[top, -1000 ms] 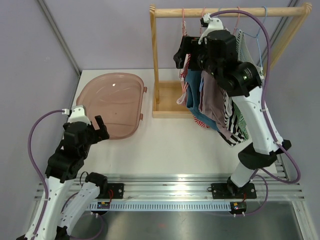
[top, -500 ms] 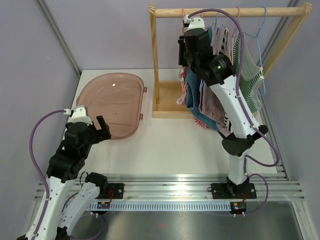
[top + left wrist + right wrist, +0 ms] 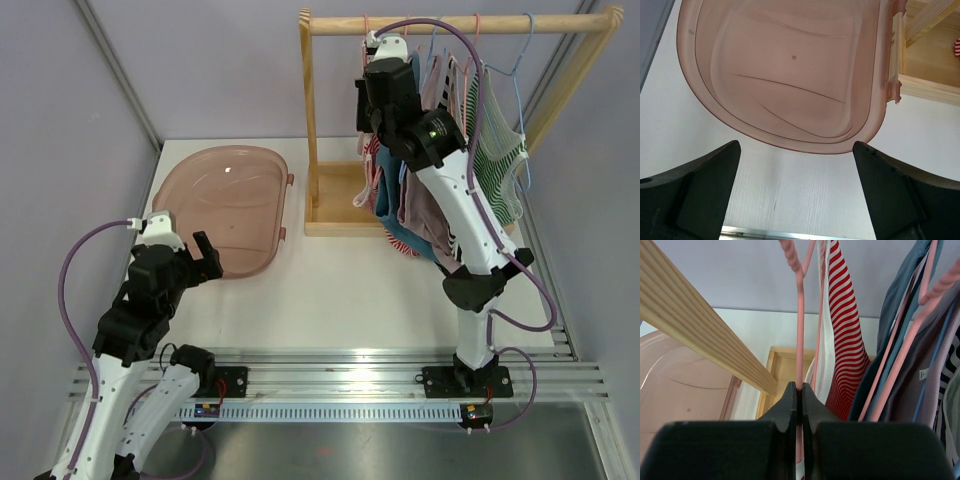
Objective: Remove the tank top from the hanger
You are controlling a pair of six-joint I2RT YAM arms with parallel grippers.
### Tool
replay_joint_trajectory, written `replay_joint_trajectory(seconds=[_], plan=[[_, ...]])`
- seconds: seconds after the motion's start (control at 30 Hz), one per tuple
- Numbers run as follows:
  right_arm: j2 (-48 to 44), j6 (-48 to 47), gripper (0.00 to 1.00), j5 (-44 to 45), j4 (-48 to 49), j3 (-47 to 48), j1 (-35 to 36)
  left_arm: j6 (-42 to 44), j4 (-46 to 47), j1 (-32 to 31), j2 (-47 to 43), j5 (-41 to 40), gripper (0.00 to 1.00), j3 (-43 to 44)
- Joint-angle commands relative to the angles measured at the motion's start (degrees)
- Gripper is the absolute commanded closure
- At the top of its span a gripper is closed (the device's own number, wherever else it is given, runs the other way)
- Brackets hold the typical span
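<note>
Tank top [image 3: 842,335] was red-and-white striped with a white edge, hung on a pink hanger [image 3: 800,315] at the left end of the wooden rail [image 3: 700,325]. It was first in a row of other garments [image 3: 900,355] in teal, mauve and stripes. Right end effector [image 3: 800,395] was clamped on a straight bar of the pink hanger well below the rail, jaws together, with the tank top just beside it on the right. The top's lower half was cut off behind the fingers in the wrist view, and the arm hid most of it from above. Left end effector [image 3: 795,145] had its jaws apart and held nothing, well above the counter [image 3: 330,290] at the near rim of the pink basin [image 3: 790,75].
</note>
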Motion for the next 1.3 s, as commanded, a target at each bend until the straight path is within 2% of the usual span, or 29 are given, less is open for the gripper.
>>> replay_joint_trajectory(seconds=[0.0, 0.27, 0.43, 0.53, 0.63, 0.77, 0.83, 0.87, 0.9, 0.97, 1.07, 1.13, 1.27], plan=[[-4.18, 1.42, 1.00, 0.75, 4.55, 0.03, 0.62, -0.07, 2.90, -0.26, -0.29, 1.13, 0.01, -0.09], [-10.07, 2.48, 1.00, -5.21, 10.70, 0.02, 0.54, -0.25, 2.64, -0.26, -1.25, 0.78, 0.01, 0.00], [-12.53, 4.05, 1.00, -8.03, 10.36, 1.25, 0.62, -0.42, 2.20, -0.26, -1.17, -0.02, 0.01, 0.35], [-15.50, 6.33, 1.00, -14.25, 8.08, -0.85, 0.62, -0.25, 1.67, -0.26, -0.73, 0.16, 0.01, 2.01], [-20.69, 8.71, 1.00, -20.57, 7.98, -6.90, 0.62, 0.10, 1.40, -0.26, 0.67, 2.09, 0.01, 5.79], [-28.60, 11.53, 1.00, -29.81, 8.16, -17.96, 0.62, 1.42, 2.89, -0.26, 3.31, 7.79, 0.01, 12.28], [-34.13, 12.67, 1.00, -34.03, 9.38, -22.72, 0.62, 1.68, 4.90, -0.26, 5.07, 13.49, 0.01, 15.19], [-36.24, 13.11, 1.00, -35.45, 10.17, -28.48, 0.62, 1.51, 6.31, -0.26, 6.64, 16.48, 0.01, 17.90], [-40.44, 14.07, 1.00, -36.59, 10.79, -31.15, 0.62, 0.99, 9.81, -0.26, 7.35, 22.86, 0.01, 18.97], [-44.50, 15.31, 1.00, -40.98, 12.90, -39.04, 0.62, -1.03, 13.86, -0.34, 9.63, 30.61, 0.01, 21.78], [-51.19, 17.07, 1.00, -46.96, 13.96, -46.37, 0.71, -2.71, 22.13, -1.13, 12.71, 37.66, 0.01, 24.77], [-54.71, 17.77, 1.00, -51.60, 13.61, -49.44, 0.62, -2.10, 27.14, -2.36, 14.12, 39.79, 0.01, 26.00], [-58.58, 19.70, 1.00, -56.02, 12.20, -50.78, 0.62, 2.12, 27.60, -7.54, 18.86, 40.59, 0.01, 31.98]])
